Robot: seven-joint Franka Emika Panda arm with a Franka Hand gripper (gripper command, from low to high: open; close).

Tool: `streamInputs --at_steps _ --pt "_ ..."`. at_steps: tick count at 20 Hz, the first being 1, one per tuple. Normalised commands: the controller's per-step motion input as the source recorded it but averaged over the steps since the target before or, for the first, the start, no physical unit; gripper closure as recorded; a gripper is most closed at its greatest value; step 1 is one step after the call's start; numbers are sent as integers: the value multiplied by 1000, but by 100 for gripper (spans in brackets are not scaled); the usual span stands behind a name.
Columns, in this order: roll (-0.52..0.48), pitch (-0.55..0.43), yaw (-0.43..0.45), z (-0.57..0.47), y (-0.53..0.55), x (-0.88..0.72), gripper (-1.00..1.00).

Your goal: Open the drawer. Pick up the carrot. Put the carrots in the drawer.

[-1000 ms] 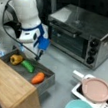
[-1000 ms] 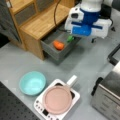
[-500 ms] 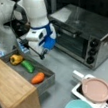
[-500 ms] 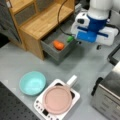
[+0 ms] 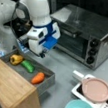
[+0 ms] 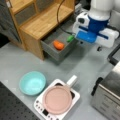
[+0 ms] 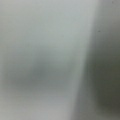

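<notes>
I see the arm [image 5: 34, 14] standing tall over the scene, its white and blue wrist hanging above the table just past the open drawer, in both front views. The toaster oven [image 5: 85, 34] sits at a front view's right, well apart from the cabinet [image 6: 42, 22] with its bamboo top. The drawer [image 6: 58, 48] is pulled out from that cabinet. On the stove plate [image 6: 57, 100] rests a pink pan [image 5: 94, 89], with the light blue bowl [image 6: 32, 82] just beside it. Inside the drawer lie the yellow pepper [image 5: 15, 59], the green vegetable [image 5: 27, 66] and the carrot [image 5: 38, 78], the carrot nearest the drawer's front. The gripper [image 5: 42, 54] hangs above the table beside the drawer, apart from the carrot; its fingers are spread. My wrist view shows only a grey blur.
</notes>
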Motion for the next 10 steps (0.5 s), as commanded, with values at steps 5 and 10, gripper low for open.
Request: streamInputs --at_steps 5,10 --pt "122 163 -218 76 78 259 -100" --pt "90 228 -177 74 15 218 -100"
